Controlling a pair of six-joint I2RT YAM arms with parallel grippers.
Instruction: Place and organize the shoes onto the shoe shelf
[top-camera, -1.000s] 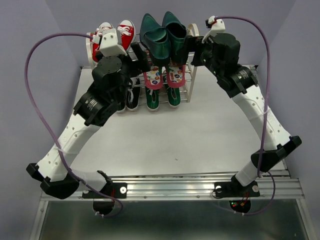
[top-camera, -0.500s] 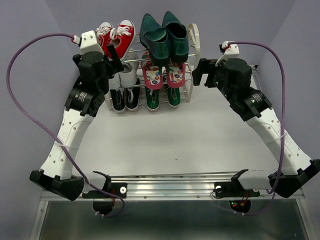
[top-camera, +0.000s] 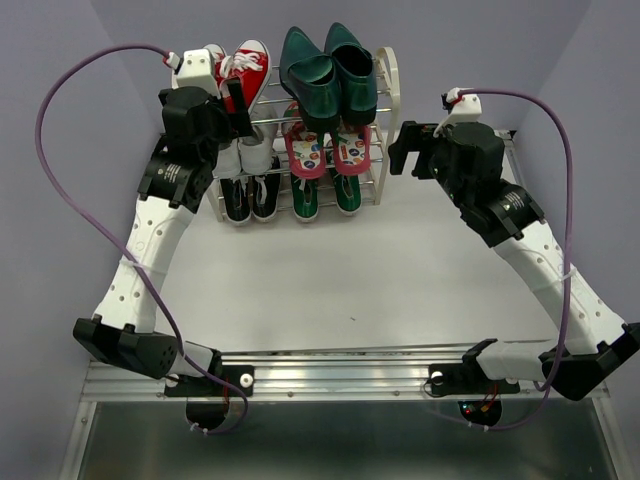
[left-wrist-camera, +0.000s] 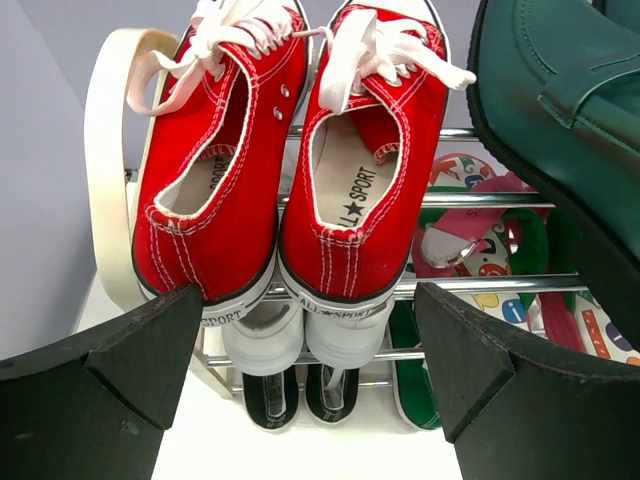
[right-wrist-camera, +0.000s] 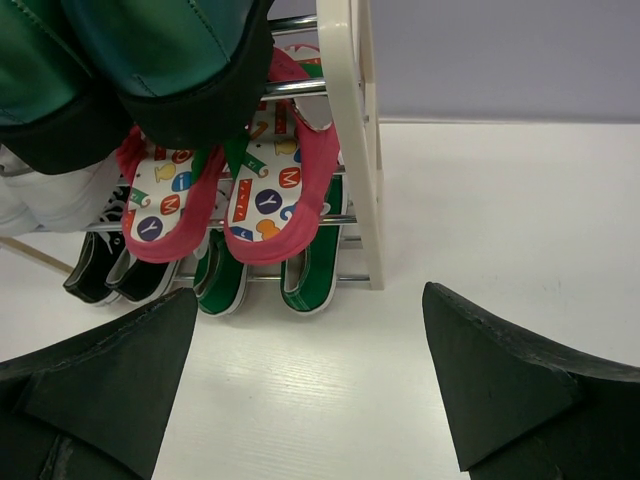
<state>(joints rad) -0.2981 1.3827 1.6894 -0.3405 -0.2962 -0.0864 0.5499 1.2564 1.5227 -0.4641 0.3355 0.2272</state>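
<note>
Since green heels (top-camera: 328, 70) sit on shoe shelf (top-camera: 390, 90), left tool (left-wrist-camera: 307, 300), right tool (right-wrist-camera: 310, 297) wide open, empty: left moves in slow to grip red sneakers, right stays still, no bumps.

You can read "ALL SPORT" on the right-hand red sneaker (left-wrist-camera: 356, 150), on its insole and heel strip. The flip-flops (right-wrist-camera: 266, 195) show printed letters such as Y.

The light was even and soft from above, so the white bench (top-camera: 400, 260) was bright, with only faint shadows below the shoe shelf (top-camera: 390, 80). The glossy green heels (top-camera: 330, 70) carried soft glare. In both wrist views the near dark fingers (left-wrist-camera: 100, 390) looked slightly blurred.
</note>
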